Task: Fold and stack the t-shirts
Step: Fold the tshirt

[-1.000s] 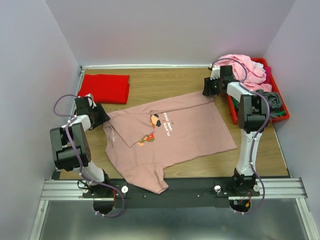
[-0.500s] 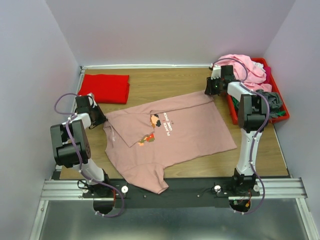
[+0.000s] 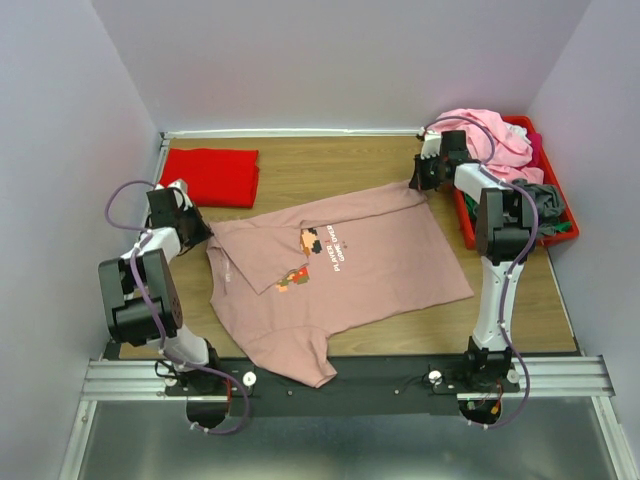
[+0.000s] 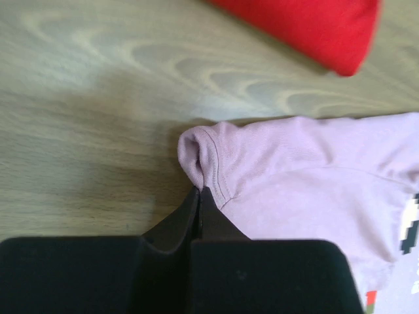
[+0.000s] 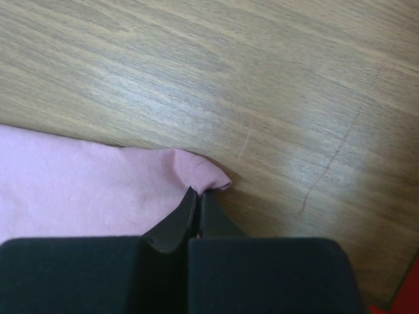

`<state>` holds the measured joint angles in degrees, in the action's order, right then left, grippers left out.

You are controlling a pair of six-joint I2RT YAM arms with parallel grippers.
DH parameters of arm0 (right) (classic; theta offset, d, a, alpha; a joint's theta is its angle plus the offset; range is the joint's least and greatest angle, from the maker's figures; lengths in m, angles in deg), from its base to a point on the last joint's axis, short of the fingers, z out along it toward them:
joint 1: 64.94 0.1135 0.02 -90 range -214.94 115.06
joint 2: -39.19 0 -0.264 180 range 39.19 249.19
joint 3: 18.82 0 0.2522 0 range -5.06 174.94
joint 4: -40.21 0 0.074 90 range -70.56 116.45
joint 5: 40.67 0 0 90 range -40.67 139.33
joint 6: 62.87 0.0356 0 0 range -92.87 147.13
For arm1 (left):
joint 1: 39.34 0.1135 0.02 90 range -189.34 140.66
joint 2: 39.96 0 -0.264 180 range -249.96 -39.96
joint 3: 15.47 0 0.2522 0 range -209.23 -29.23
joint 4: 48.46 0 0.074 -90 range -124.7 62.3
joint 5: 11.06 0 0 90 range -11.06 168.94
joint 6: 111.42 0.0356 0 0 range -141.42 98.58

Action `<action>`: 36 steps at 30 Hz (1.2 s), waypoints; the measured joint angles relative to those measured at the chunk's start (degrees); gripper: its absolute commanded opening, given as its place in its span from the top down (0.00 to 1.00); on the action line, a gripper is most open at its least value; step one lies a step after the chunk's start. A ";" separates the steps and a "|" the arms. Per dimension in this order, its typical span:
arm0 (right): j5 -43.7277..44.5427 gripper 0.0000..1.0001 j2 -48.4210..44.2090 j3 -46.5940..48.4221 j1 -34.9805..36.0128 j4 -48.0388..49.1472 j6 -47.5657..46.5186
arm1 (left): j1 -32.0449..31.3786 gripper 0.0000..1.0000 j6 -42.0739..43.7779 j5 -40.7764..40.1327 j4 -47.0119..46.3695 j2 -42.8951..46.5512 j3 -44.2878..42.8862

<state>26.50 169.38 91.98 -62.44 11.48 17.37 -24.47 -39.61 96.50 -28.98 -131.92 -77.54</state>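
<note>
The left claw (image 4: 198,191) pinches the left edge of the dusty-pink t-shirt (image 3: 340,270) spread on the tabletop (image 3: 330,165), and the right claw (image 5: 198,191) pinches its far-right corner.

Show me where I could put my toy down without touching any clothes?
Bare wood lies along the back wall, between the folded red shirt and the right tool. The pink shirt covers the middle; the bin is heaped full.
</note>
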 measured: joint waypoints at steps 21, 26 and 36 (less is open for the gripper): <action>0.07 1.00 -0.13 4.04 0.04 -2.86 -0.76 | -0.11 1.00 0.92 -0.79 -2.89 8.76 -0.87; 0.50 1.00 -0.04 8.07 0.07 -3.19 -0.68 | -0.26 1.00 1.05 -1.33 -3.23 5.75 -5.55; 1.60 0.99 5.90 20.37 0.07 -3.17 0.61 | -0.33 1.00 0.83 -1.29 -4.15 -4.81 -14.45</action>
<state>28.10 175.28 112.35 -62.37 8.31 17.98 -24.79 -38.78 95.21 -33.14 -136.73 -91.99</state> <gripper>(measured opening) 0.013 0.007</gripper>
